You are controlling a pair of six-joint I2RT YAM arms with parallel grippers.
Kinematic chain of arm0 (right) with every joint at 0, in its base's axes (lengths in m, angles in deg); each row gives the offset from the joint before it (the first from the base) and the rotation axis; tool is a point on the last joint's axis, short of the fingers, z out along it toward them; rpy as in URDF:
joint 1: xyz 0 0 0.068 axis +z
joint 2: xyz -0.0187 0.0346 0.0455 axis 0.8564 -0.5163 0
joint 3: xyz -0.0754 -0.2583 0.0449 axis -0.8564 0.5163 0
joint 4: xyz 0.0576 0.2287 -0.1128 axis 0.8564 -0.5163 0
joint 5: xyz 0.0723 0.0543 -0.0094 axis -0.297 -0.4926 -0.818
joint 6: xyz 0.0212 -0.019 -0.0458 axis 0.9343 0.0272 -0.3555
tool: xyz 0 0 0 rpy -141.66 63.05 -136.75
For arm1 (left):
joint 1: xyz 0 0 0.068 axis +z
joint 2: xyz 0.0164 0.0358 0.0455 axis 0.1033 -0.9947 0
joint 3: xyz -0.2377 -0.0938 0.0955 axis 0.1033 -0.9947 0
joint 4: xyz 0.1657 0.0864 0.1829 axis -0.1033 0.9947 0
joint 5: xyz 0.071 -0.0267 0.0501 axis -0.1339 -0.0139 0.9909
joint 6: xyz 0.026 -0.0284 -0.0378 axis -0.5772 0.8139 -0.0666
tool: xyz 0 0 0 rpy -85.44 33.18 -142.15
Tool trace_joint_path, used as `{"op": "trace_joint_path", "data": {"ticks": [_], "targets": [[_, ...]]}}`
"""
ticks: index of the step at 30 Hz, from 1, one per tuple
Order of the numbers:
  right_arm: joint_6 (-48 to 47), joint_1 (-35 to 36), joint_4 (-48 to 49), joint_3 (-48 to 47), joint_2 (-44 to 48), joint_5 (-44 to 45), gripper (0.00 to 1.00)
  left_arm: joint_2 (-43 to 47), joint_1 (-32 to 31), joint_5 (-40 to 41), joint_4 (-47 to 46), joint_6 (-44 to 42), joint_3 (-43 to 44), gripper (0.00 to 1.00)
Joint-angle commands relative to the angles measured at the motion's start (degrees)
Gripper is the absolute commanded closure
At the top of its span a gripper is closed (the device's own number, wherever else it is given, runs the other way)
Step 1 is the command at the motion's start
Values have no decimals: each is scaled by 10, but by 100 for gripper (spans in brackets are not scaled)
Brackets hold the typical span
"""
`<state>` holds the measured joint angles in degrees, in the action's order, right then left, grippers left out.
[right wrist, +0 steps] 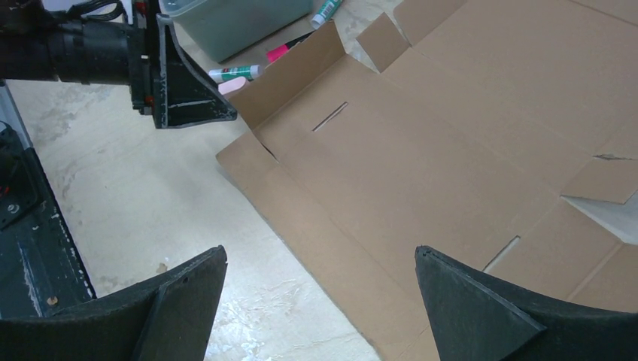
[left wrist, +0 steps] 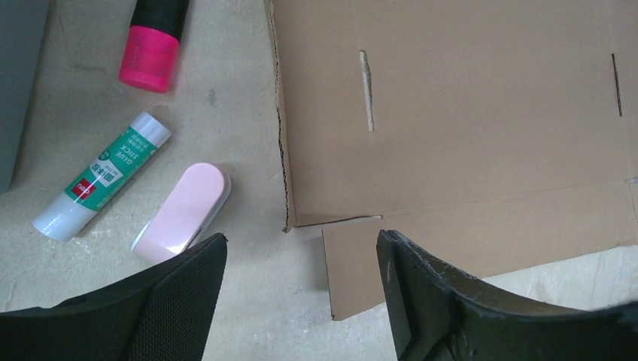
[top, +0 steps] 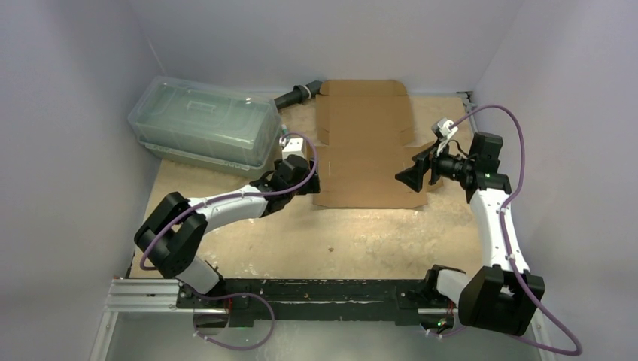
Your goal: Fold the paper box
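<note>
The paper box (top: 365,143) lies as a flat brown cardboard sheet on the table, its slots and flaps showing in the left wrist view (left wrist: 466,120) and the right wrist view (right wrist: 451,143). Its left side flap (right wrist: 301,68) is tilted up a little. My left gripper (top: 307,179) is at the sheet's near-left corner. Its jaws (left wrist: 301,237) stand apart, with the near flap's corner (left wrist: 353,271) lying between them, untouched. My right gripper (top: 408,177) hovers over the sheet's near-right part, open (right wrist: 320,252) and holding nothing.
A clear greenish lidded container (top: 203,124) stands at the back left. A glue stick (left wrist: 101,177), a pale pink oblong item (left wrist: 184,210) and a pink-and-black marker (left wrist: 154,45) lie left of the sheet. Walls close in on three sides.
</note>
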<state>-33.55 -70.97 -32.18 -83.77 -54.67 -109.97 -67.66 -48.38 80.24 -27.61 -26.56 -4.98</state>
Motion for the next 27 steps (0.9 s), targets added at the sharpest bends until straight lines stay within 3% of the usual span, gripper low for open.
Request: {"op": "trace_joint_path", "data": {"ticks": [1,15,27], "targets": [[5,-2,18,2,6,-15,1,-9,2,20,-38,-10,30,29],[5,-2,12,0,3,-22,1,-1,2,23,-60,-28,19,38],[4,-2,11,-1,1,-28,1,2,3,32,-63,-32,14,41]]}}
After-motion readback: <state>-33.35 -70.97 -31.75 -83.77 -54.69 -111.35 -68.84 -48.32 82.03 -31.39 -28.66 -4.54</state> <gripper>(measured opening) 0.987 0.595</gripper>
